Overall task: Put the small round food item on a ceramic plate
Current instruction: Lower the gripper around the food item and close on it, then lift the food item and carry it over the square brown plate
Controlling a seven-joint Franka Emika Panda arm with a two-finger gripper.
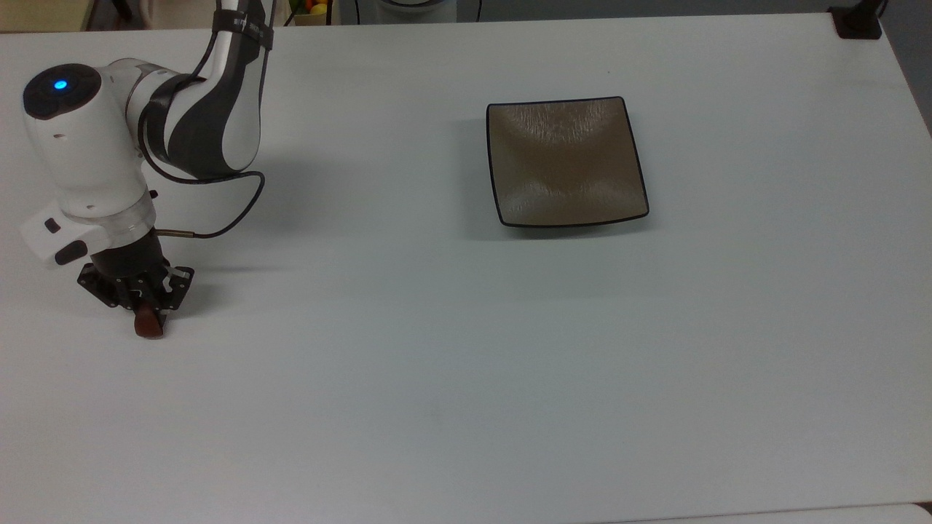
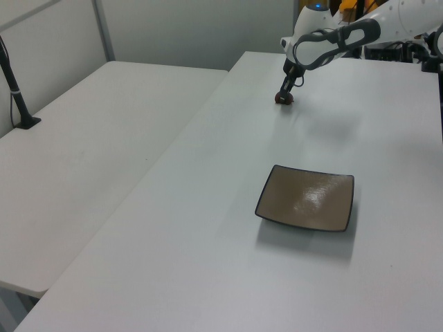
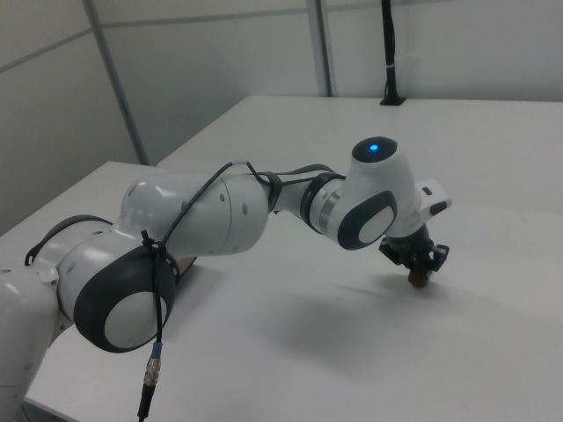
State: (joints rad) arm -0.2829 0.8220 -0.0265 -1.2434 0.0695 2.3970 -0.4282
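We see the gripper (image 1: 148, 309) at the top view's far left, pointing down at the white table (image 1: 437, 349), its fingers drawn narrow and clamped on the small round food item (image 1: 148, 326). The reddish-brown lump pokes out below the fingertips and sits at table level; we cannot tell whether it touches the surface. In the left view the gripper (image 2: 283, 95) and the food item (image 2: 282, 99) are far back on the table, and in the right view the gripper (image 3: 420, 268) hangs under the arm's white wrist with the lump (image 3: 419, 279) at its tip.

The ceramic plate (image 1: 566, 161), a square taupe-brown dish with a thin dark rim, lies well apart from the gripper, toward the top view's upper right of centre. In the left view the plate (image 2: 306, 198) sits nearer the camera, glossy and bare.

A black cable (image 1: 233, 211) loops from the arm to the wrist.
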